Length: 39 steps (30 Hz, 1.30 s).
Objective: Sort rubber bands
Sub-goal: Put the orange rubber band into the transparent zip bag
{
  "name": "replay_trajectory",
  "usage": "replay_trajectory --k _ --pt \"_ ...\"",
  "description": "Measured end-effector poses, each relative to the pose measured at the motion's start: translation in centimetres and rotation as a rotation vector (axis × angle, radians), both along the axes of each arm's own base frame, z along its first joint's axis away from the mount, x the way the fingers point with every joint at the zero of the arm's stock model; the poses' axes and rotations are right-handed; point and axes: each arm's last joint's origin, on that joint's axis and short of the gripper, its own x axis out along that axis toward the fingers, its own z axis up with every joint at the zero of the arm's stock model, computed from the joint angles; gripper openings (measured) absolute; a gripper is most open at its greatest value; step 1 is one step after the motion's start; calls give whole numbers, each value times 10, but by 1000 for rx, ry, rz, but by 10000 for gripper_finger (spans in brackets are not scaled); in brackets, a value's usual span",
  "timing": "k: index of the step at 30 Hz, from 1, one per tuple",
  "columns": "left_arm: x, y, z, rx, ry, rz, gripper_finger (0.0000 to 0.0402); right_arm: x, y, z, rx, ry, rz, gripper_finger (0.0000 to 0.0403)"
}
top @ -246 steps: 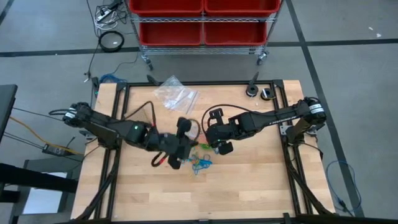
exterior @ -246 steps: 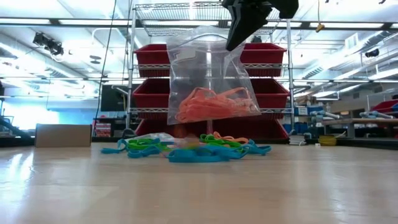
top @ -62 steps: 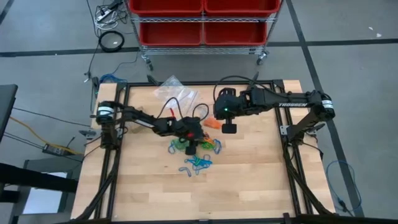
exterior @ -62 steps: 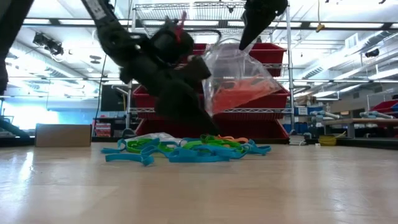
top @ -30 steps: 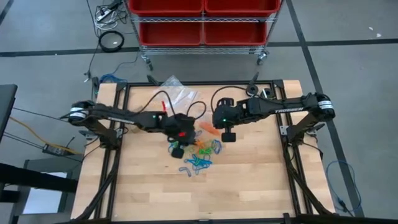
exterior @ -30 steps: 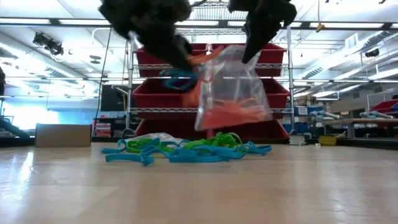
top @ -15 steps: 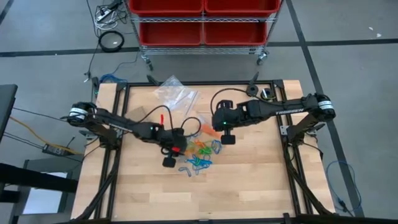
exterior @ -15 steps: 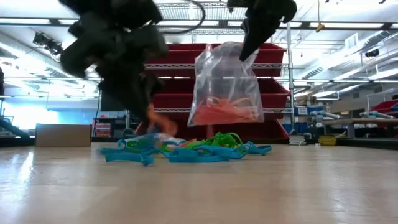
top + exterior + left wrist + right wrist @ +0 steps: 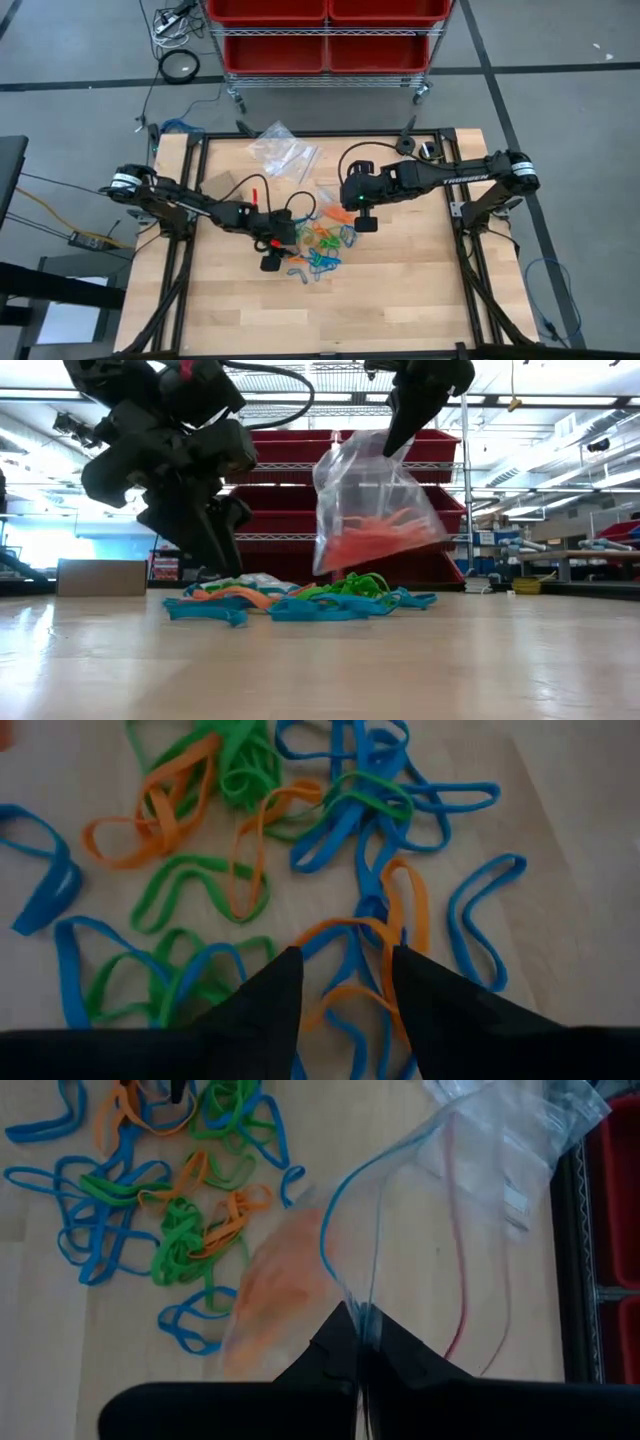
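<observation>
My left gripper point(image 9: 345, 982), parted narrowly over tangled thin orange rubber bands point(image 9: 375, 955), risks snagging blue loops; my right gripper point(image 9: 362, 1342) pinches the clear plastic bag point(image 9: 420, 1250).

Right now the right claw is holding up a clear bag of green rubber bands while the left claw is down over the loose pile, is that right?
Not quite: the bands inside the clear bag are orange, not green, as the low view shows. The rest holds: the right claw pinches the bag's top, and the left claw is low over the loose rubber bands.
</observation>
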Motion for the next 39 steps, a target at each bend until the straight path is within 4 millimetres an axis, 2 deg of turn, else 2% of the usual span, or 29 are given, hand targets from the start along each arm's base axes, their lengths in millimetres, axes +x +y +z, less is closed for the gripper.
replay_trajectory --k 5,12,17,20,23,26,28,33,39 --pt "1 -7 2 -46 -20 -55 156 0 0 0 -1 0 1 0" --pt "2 -9 -1 11 -22 -14 156 1 0 1 -3 -16 7 0" --pt "6 -10 -16 3 22 -10 153 2 0 1 -5 -26 10 0" --pt "9 -10 -27 0 42 -2 138 2 0 1 -5 -26 10 0" --pt "11 -10 -27 2 18 3 102 2 0 1 -5 -26 10 0" --pt "13 -11 -22 4 -6 -1 38 2 0 2 -5 -25 10 0" --pt "15 -11 -16 10 -31 -15 12 2 0 1 -6 -24 11 0" --pt "17 -16 -5 33 -13 -46 4 2 0 1 -6 -24 11 0" --pt "22 -26 28 88 -58 -79 2 2 0 2 -5 -24 11 0"
